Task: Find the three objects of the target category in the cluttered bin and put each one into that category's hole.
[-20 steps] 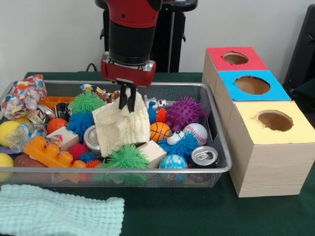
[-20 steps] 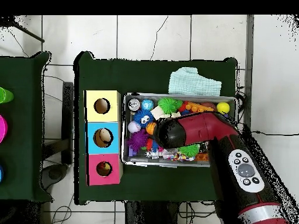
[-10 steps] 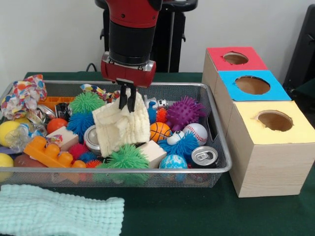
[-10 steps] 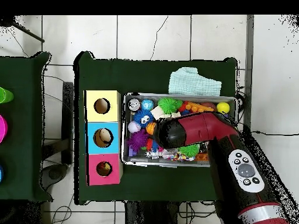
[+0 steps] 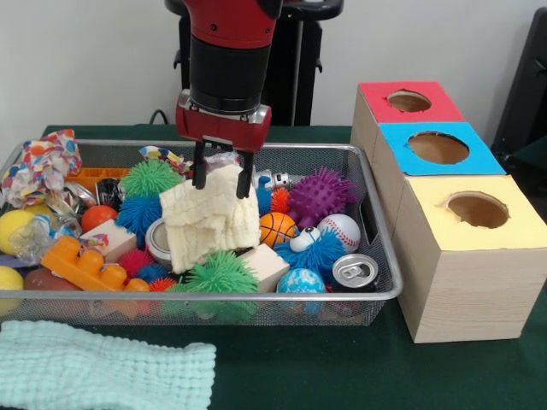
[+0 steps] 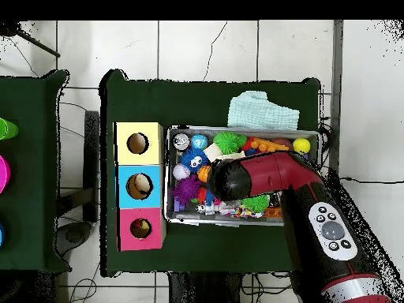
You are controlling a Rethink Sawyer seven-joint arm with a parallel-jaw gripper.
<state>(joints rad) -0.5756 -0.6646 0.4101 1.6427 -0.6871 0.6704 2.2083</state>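
Cream cloth (image 5: 209, 218): a pale, nubbly, crumpled square of fabric standing half upright in the middle of the bin, left of centre in the front view; its top edge sits between the two fingers, its lower edge resting on the toys beneath.
Hand (image 5: 221, 177): spread wide, one finger on each side of the cloth's top; no pinch on the fabric that I can see.
Arm (image 6: 272, 177): red and black, coming down from the top of the front view; from overhead it covers the middle of the bin and hides the cloth.
Bin (image 5: 376, 248): silver wire mesh, packed with spiky rubber balls in green, blue and purple, a small basketball (image 5: 277, 228), a baseball (image 5: 344, 229), wooden blocks, an orange plastic brick (image 5: 81, 264) and a drinks can (image 5: 355, 272) at lower right.
Boxes: three wooden ones in a row at the right of the front view, each with a round hole — red top (image 5: 410, 102), blue top (image 5: 437, 148), yellow top (image 5: 475, 212).
Bench (image 5: 342, 367): dark green covering; a mint-green towel (image 5: 102, 376) lies at lower left, in front of the bin.
Room: plain white wall behind; pale tiled floor (image 6: 205, 47) around the bench from overhead.
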